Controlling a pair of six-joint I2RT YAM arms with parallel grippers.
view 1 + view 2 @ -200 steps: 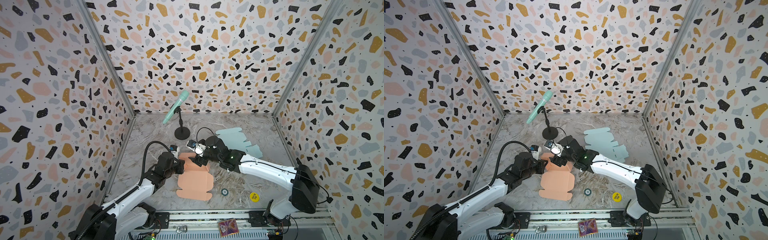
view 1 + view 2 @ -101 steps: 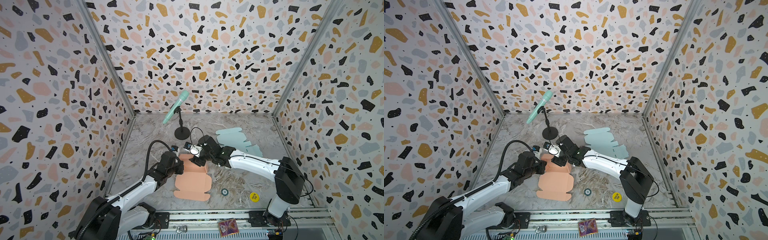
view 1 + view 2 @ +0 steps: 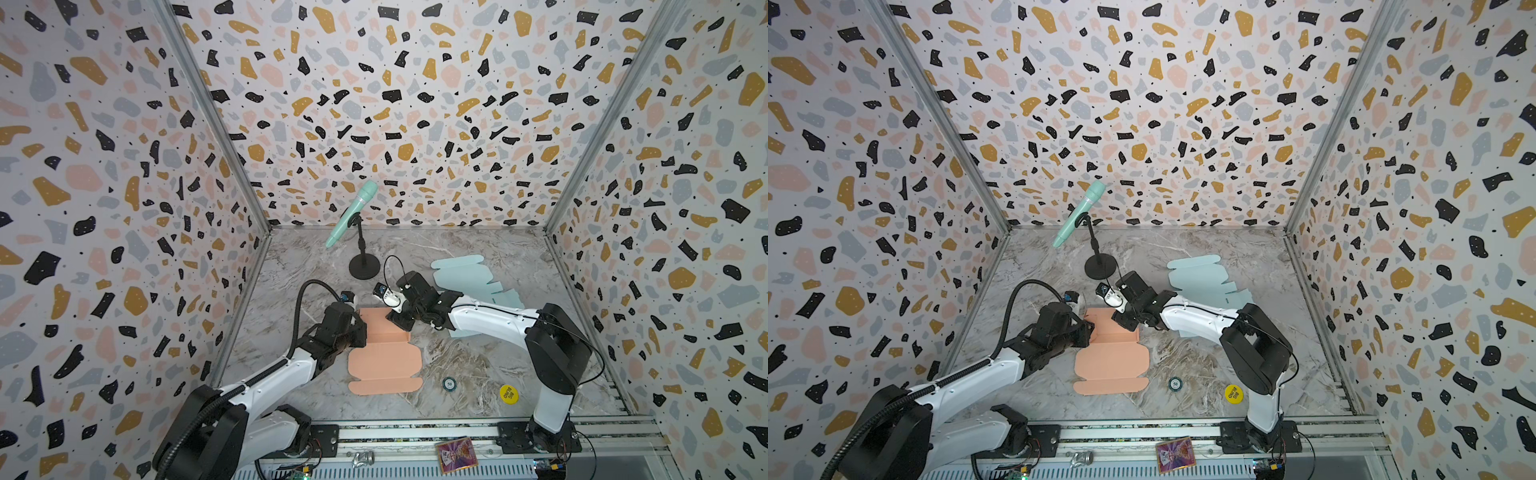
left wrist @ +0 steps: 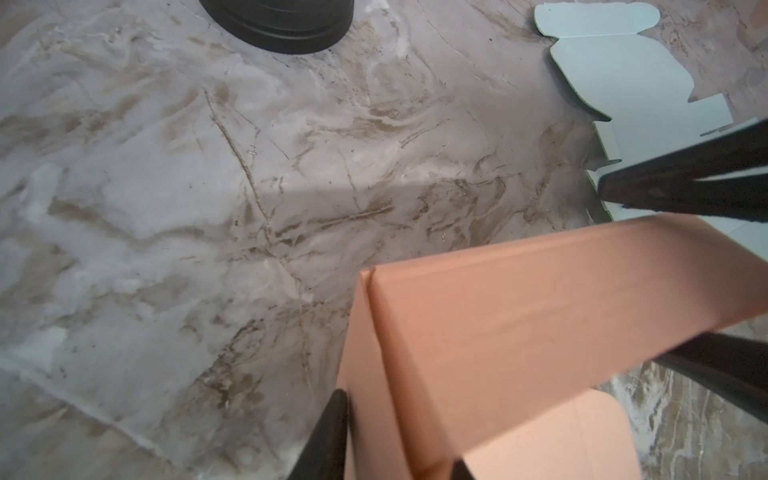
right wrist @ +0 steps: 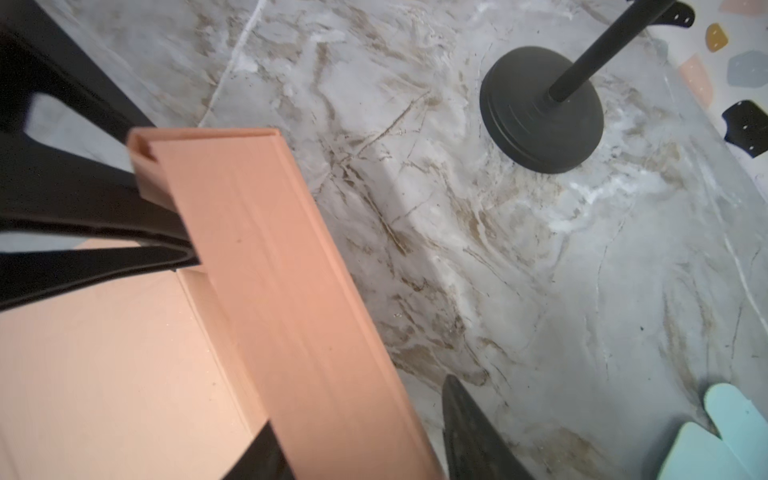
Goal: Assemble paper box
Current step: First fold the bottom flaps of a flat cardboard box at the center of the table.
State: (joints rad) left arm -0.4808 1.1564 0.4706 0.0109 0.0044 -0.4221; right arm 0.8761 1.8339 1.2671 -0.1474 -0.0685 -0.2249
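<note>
Peach card box blank (image 3: 384,357) lies flat on the marble table (image 3: 478,357) between both arms. Its near flaps are still down, so assembly is at an early stage.

Nearest me, a poker chip (image 3: 449,383) and a yellow "BIG BLIND" disc (image 3: 508,393) sit apart from the blank. Neither is in the way.

Further in, the blank's left side wall is folded upright, and so is the far wall, as a doubled strip.

Left gripper (image 3: 359,328) is at that wall's left end. It was clamped a second ago and has now let its jaws part slightly. The left wrist view shows one finger (image 4: 330,432) just beside the outer face, with the card between the jaws. I can't tell whether they still touch it.

Right gripper (image 3: 397,322) has moved onto the wall's right end and is narrowing from wide. In the right wrist view the jaws straddle the strip, and the outer finger (image 5: 469,432) is still off the card. It is spread, not yet pinching.

This looks like a hand-over of the hold from left to right. My worry is that the wall springs back if left lets go before right bites.

Beyond the arms, a pale blue blank (image 3: 465,274) lies flat and untouched. The mint microphone (image 3: 353,212) on its black stand (image 3: 364,266) is near the back wall.
</note>
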